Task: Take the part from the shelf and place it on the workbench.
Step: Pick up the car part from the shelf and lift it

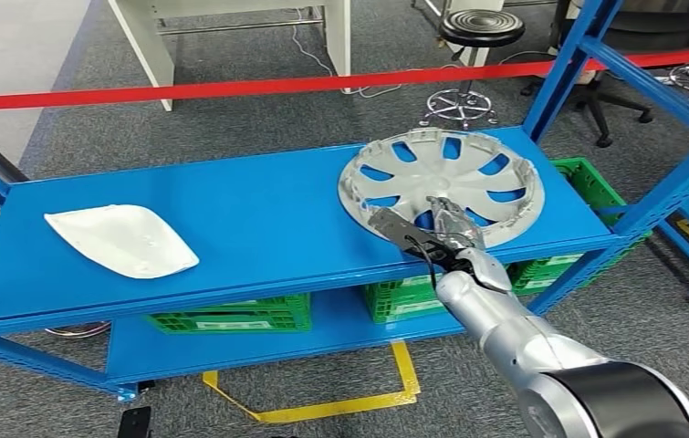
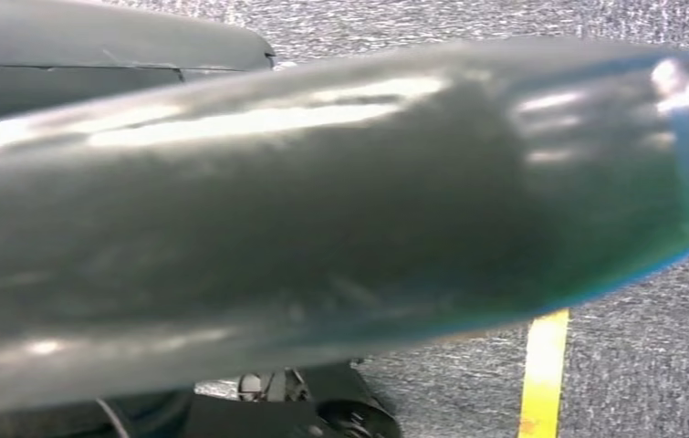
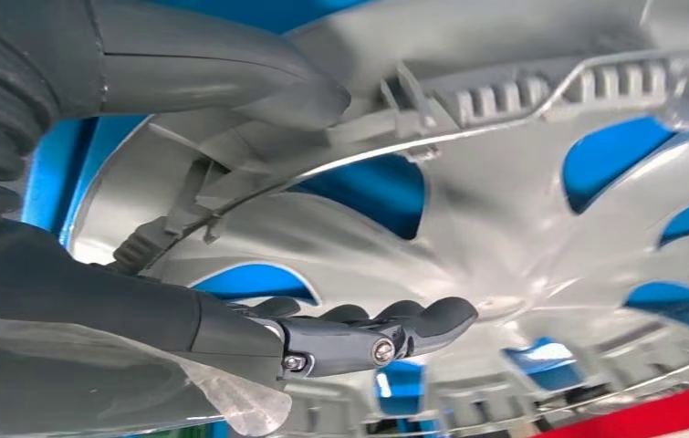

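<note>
The round silver plastic hubcap is lying inner side up at the right end of the blue metal shelf. The right hand is open around its near rim, thumb over the edge and dark fingers inside. A white curved plastic panel is parked well apart, over on the left end. Green crates can be seen underneath.

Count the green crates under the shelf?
3 visible. One crate sits under the shelf's left-middle, one under its front centre, one at the right end behind the hubcap. More may be hidden beneath the top board.
</note>
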Controlling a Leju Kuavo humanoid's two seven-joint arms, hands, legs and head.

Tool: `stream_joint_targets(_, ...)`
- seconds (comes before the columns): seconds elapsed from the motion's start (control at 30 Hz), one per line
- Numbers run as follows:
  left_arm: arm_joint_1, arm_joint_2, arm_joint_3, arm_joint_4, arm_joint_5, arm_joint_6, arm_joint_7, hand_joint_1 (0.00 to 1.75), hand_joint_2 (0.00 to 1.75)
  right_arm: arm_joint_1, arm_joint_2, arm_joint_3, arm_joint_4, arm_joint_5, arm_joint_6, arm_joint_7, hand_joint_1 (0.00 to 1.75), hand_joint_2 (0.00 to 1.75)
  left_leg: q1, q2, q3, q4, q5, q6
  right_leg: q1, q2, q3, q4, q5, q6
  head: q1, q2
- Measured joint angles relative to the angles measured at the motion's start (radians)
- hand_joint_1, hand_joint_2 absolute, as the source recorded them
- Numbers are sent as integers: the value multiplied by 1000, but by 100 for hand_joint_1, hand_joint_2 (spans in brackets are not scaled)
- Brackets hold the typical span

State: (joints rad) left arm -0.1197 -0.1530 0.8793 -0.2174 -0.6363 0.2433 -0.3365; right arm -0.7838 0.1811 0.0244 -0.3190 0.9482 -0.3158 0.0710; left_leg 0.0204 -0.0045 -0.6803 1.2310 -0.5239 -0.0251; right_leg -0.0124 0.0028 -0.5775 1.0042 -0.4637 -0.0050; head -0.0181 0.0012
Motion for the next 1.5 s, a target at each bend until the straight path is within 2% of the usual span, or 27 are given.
stream_joint_targets(0.03,-1,1,0,0,0,1,0,0,0,-2,0,0,0,4,7,8,77,175,2,0,33,-67,31,-1,0,1,0,2,-1,3,0,0)
stream_joint_targets(0.1,-5,-1,1,0,0,2,0,0,0,-8,-1,0,0,12,24,22,96,175,2,0,86,-176,63,2,3,4,-3,6,-2,13,-1,0)
stream_joint_targets(0.13,-7,-2,1,0,0,2,0,0,0,-11,-3,0,0,15,33,28,109,175,1,0,95,-199,64,6,5,6,-6,7,-1,19,-1,0)
stream_joint_targets(0.2,-10,-2,1,0,0,3,0,0,0,-16,-6,0,1,21,53,39,130,175,-2,-1,94,-204,64,22,4,8,-8,3,3,31,0,0)
stream_joint_targets(0.27,-12,-2,2,0,-1,5,0,0,0,-19,-10,0,2,27,74,47,140,175,-2,1,94,-209,69,38,2,7,-19,20,-12,40,2,0)
stream_joint_targets(0.33,-16,-3,2,0,-2,5,0,0,0,-21,-14,0,3,29,92,52,145,175,-2,2,92,-212,74,50,1,5,-66,111,-65,46,7,0)
stream_joint_targets(0.4,-17,-5,2,0,-3,5,0,0,0,-21,-17,0,6,30,104,54,150,175,-5,2,88,-212,75,56,1,4,-131,247,-122,48,9,0)
stream_joint_targets(0.43,-17,-6,3,0,-3,5,0,0,0,-22,-19,0,6,30,110,54,153,175,-7,3,87,-211,75,56,1,4,-150,288,-131,47,8,0)
stream_joint_targets(0.47,-18,-7,3,0,-3,6,0,0,0,-24,-21,0,7,30,116,54,161,175,-9,2,88,-211,75,57,2,4,-153,294,-123,45,9,0)
stream_joint_targets(0.5,-18,-7,3,0,-3,6,0,0,0,-27,-22,0,8,30,124,54,167,175,-10,2,89,-211,75,57,2,4,-134,258,-96,42,9,0)
stream_joint_targets(0.57,-20,-9,4,0,-3,7,0,0,0,-36,-23,0,8,30,140,54,175,175,-12,2,91,-211,75,55,5,3,-61,117,-33,30,8,0)
stream_joint_targets(0.63,-22,-10,4,0,-3,7,0,0,0,-45,-23,0,8,30,157,54,175,175,-15,2,89,-210,75,49,10,3,-9,19,-8,22,8,0)
stream_joint_targets(0.73,-24,-12,6,0,-3,8,0,0,0,-50,-23,1,8,33,178,51,175,175,-12,1,90,-213,78,31,12,3,4,-1,-6,13,7,0)
stream_joint_targets(0.8,-25,-11,7,0,-3,8,0,0,0,-51,-23,1,8,34,186,51,175,175,-12,1,80,-185,55,21,7,-2,10,-9,0,4,5,0)
stream_joint_targets(0.83,-25,-11,8,0,-3,8,0,0,0,-51,-22,1,8,35,188,51,175,175,-11,1,62,-141,27,17,4,-5,12,-12,2,0,5,0)
stream_joint_targets(0.9,-23,-10,11,0,-3,9,0,0,0,-50,-22,1,10,39,194,50,175,175,-8,1,5,-9,-37,9,4,-10,12,-12,1,-3,4,0)
stream_joint_targets(0.93,-21,-10,13,0,-3,9,0,0,0,-50,-22,1,11,41,198,49,175,175,-6,1,-18,44,-54,5,4,-11,12,-12,1,-3,5,0)
stream_joint_targets(0.97,-19,-9,16,0,-3,10,0,0,0,-49,-22,1,12,44,201,48,175,175,-4,2,-26,63,-52,3,3,-11,12,-11,1,-3,4,0)
stream_joint_targets(1.0,-18,-9,19,0,-4,11,0,0,0,-49,-22,1,13,48,202,45,175,175,-2,2,-15,42,-31,0,2,-10,12,-11,0,-2,4,0)
stream_joint_targets(1.07,-17,-8,22,0,-5,13,-1,0,0,-49,-22,2,13,57,200,37,175,175,5,2,45,-82,35,-4,1,-7,13,-7,-3,3,5,0)
stream_joint_targets(1.1,-17,-9,23,0,-6,14,-2,0,0,-49,-22,3,13,64,193,31,175,175,6,1,74,-145,56,-3,2,-5,11,-2,-5,7,4,0)
stream_joint_targets(1.17,-17,-10,25,1,-6,14,-7,0,0,-44,-23,6,13,81,167,18,175,175,6,0,98,-204,65,5,7,0,5,2,-5,19,3,0)
stream_joint_targets(1.27,-15,-9,26,1,-4,15,-13,0,0,-32,-24,16,13,109,113,6,175,175,3,1,96,-209,67,28,5,1,-1,1,-7,35,5,0)
stream_joint_targets(1.33,-14,-9,28,1,-4,15,-14,0,0,-26,-25,26,13,132,85,1,175,175,4,2,96,-214,72,41,2,0,-32,58,-44,42,8,0)
stream_joint_targets(1.43,-12,-9,32,1,-4,15,-15,0,0,-10,-29,51,13,173,47,-1,175,175,1,3,92,-214,72,49,1,-1,-129,256,-129,46,12,0)
stream_joint_targets(1.47,-11,-9,34,1,-4,15,-15,0,0,-5,-30,59,13,187,37,1,175,175,0,3,92,-214,72,50,1,-1,-147,292,-134,46,11,0)
stream_joint_targets(1.5,-10,-9,36,1,-4,14,-15,0,0,-2,-32,69,13,203,29,5,175,175,-1,3,93,-213,72,50,1,-1,-147,289,-118,45,11,0)
